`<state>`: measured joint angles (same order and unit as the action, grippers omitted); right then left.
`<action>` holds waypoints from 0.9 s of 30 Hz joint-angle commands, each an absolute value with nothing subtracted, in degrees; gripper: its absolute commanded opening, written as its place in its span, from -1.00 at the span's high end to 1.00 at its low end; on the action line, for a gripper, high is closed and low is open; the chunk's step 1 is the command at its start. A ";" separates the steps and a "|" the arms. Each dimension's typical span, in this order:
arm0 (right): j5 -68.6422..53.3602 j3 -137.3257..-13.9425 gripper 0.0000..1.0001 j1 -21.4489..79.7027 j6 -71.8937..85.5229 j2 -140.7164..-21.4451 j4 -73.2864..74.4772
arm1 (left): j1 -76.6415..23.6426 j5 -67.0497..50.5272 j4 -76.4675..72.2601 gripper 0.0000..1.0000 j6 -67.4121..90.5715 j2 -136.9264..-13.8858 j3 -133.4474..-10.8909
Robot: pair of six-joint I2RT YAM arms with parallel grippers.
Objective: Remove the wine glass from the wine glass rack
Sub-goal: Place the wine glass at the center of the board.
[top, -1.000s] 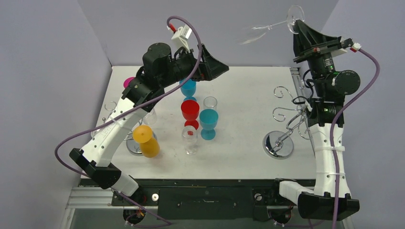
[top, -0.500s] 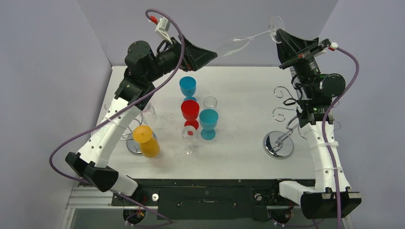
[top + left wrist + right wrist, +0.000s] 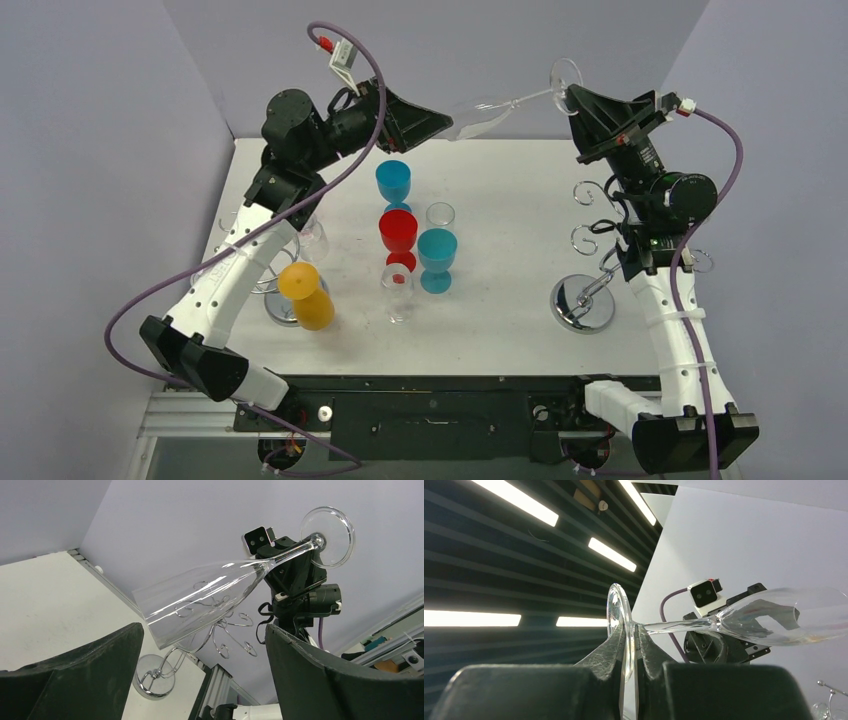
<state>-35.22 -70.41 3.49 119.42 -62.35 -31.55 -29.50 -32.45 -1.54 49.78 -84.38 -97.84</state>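
A clear wine glass point(image 3: 482, 112) hangs sideways high over the table's far edge, bowl pointing left. My right gripper point(image 3: 572, 96) is shut on its round foot point(image 3: 617, 611), the fingers pinching the disc from both sides. My left gripper point(image 3: 438, 122) is open right at the bowl's mouth. In the left wrist view the bowl point(image 3: 200, 600) sits just above the gap between the wide-apart fingers point(image 3: 95, 670), touching neither. The chrome wine glass rack point(image 3: 582, 302) stands at the right of the table with bare hooks point(image 3: 592, 190), also visible in the left wrist view point(image 3: 152, 674).
Mid-table stand a blue goblet point(image 3: 393, 183), a red goblet point(image 3: 397, 232), a teal goblet point(image 3: 437, 256) and two clear glasses point(image 3: 399, 292). At the left, an orange cup point(image 3: 305, 294) stands in front of a second rack with a clear glass point(image 3: 313, 240).
My right gripper has carried the wine glass left and lower. My left arm has pulled up and back, so its open fingers now sit at the bowl's mouth.
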 commanded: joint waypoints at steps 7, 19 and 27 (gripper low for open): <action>-35.86 -69.00 1.00 4.04 131.30 -60.25 -40.38 | -28.92 -37.35 -9.49 -0.75 54.34 -83.40 -96.23; -35.29 -66.92 1.00 4.13 136.22 -60.56 -47.99 | -29.24 -42.56 -25.42 -0.66 69.10 -85.41 -93.07; -34.73 -66.07 1.00 4.13 138.25 -59.92 -50.52 | -29.44 -42.49 -28.77 -0.59 73.43 -85.73 -92.04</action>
